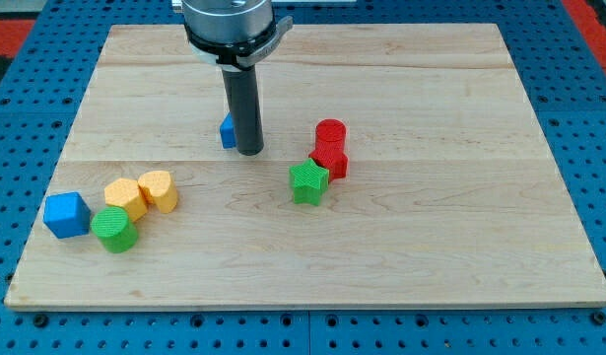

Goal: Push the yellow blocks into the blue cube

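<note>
A blue cube [66,214] sits near the board's lower left. Two yellow blocks lie to its right: a hexagon-like one [125,197] and a rounded one [160,189], touching each other. A green cylinder [114,229] sits just below the yellow hexagon block, between it and the cube. My tip [248,151] rests on the board at centre, well up and right of the yellow blocks, right beside a small blue block [227,130] that the rod partly hides.
A red cylinder [330,133] and a second red block [331,160] stand right of centre, with a green star block [308,182] touching below them. The wooden board [401,256] lies on a blue pegboard surface.
</note>
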Controlling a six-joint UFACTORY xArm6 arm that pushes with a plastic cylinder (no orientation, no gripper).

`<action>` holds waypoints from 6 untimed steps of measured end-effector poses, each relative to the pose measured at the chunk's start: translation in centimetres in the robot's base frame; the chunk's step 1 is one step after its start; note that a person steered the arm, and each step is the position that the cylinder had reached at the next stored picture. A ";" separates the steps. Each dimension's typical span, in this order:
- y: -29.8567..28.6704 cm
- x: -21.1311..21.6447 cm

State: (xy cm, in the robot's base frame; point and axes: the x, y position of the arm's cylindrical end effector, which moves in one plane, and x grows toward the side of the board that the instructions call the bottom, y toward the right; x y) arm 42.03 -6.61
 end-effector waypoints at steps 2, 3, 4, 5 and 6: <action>-0.7 -2.2; -0.8 0.4; -2.5 4.7; -8.4 4.8; -12.9 4.4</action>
